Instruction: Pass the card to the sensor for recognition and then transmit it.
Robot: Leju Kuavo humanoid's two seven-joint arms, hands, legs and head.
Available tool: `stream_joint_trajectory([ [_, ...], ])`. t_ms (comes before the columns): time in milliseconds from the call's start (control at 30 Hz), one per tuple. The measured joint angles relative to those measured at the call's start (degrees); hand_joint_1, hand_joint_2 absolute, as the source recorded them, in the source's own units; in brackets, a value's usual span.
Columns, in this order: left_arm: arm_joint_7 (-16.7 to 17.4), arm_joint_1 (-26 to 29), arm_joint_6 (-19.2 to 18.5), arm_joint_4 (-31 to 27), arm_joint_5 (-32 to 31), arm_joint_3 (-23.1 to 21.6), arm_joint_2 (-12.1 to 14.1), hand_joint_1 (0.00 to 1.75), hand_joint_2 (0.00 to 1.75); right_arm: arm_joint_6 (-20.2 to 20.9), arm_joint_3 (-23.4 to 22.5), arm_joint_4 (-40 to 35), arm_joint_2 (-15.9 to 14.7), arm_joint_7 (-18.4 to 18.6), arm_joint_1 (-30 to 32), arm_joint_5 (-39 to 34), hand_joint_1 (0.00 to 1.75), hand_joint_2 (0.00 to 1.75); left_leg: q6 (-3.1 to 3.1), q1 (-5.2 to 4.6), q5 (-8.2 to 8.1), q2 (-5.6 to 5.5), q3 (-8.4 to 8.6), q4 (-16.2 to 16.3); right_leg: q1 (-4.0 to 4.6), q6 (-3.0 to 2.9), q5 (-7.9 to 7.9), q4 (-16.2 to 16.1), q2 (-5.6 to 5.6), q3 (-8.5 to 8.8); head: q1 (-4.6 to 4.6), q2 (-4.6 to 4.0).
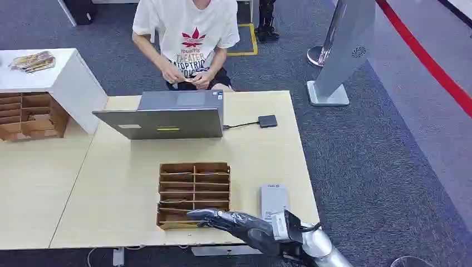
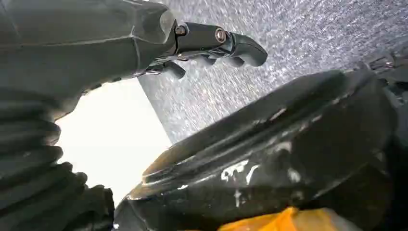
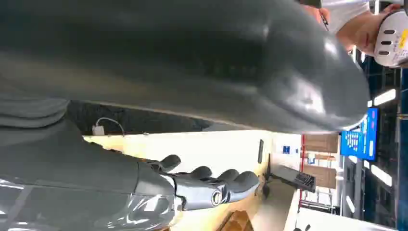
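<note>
The right hand [image 1: 234, 222], fingers stretched and holding nothing, reaches over the wooden rack [image 1: 193, 193] at the table's [image 1: 111, 189] near edge, likely for a card; none is discernible. The left hand [image 2: 211, 45] hangs empty, fingers loosely apart.

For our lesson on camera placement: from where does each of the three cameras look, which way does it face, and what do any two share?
Head view: high on the body, facing forward and down at the table; right hand shows.
Left wrist view: behind the left hand, facing carpet.
Right wrist view: behind the right hand, facing across the table.
Shared: head and right wrist views both show the right hand and table.
</note>
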Motion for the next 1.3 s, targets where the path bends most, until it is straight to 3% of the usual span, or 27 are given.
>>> stream_joint_trajectory([
  [167,-1.53,0.02,1.62,0.00,0.92,1.55,-0.26,0.00,1.75,-0.20,-0.02,-0.50,-0.35,0.02,0.46,0.00,0.00,0.00,0.00,0.00,0.00,0.00,0.00,0.00,0.00,0.00,0.00,0.00,0.00,0.00,0.02,0.00],
  [200,-1.79,0.01,1.95,0.00,0.92,1.86,-0.31,0.00,0.00,-0.20,-0.02,-0.55,-0.42,0.04,0.59,0.00,0.00,0.00,0.00,0.00,0.00,0.00,0.00,0.00,0.00,0.00,0.00,0.00,0.00,0.00,0.00,0.00],
  [433,-3.37,0.10,2.21,0.00,1.66,2.82,-0.50,0.00,0.00,-0.66,-0.07,-1.11,-0.85,0.07,1.11,0.04,0.00,0.00,0.00,0.00,0.00,0.01,0.01,0.00,0.00,0.00,0.00,0.00,0.01,-0.01,0.02,0.00],
  [600,-5.75,0.24,5.77,0.00,2.12,3.74,-0.63,0.00,0.00,-1.16,-0.20,-2.10,-1.22,0.20,1.77,0.42,0.00,0.00,0.00,0.00,0.00,0.02,0.00,0.00,0.00,0.00,-0.01,0.00,0.01,-0.02,0.00,0.00],
  [933,-7.98,0.36,8.81,0.00,2.36,4.98,-0.44,0.00,0.00,-1.92,-0.63,-3.76,-1.88,0.24,3.10,0.68,0.00,0.00,0.00,0.00,-0.01,0.02,-0.01,0.00,0.00,0.01,-0.01,-0.01,0.01,-0.03,0.02,0.00],
  [967,-7.84,0.38,8.76,0.00,2.23,4.98,-0.42,0.00,0.00,-1.90,-0.63,-3.80,-1.92,0.24,3.12,0.68,0.00,1.75,0.00,0.00,-0.01,0.02,-0.01,0.00,0.00,0.01,-0.01,-0.01,0.01,-0.03,0.02,0.00],
  [1200,-5.29,0.69,6.49,0.02,2.55,5.14,-0.37,0.00,0.00,-3.93,-0.85,-3.78,-1.97,1.22,3.11,1.38,0.00,1.75,0.00,0.00,-0.01,0.02,-0.01,0.00,0.00,0.01,-0.01,-0.01,0.01,-0.02,0.00,0.00],
  [1300,-4.48,0.80,6.62,0.02,3.03,5.40,-0.48,0.00,0.00,-8.97,-1.35,-3.87,-1.88,3.82,3.04,3.25,0.00,1.75,0.00,0.00,0.00,0.02,-0.03,0.00,0.00,0.01,-0.01,-0.01,0.01,-0.02,0.02,0.00],
])
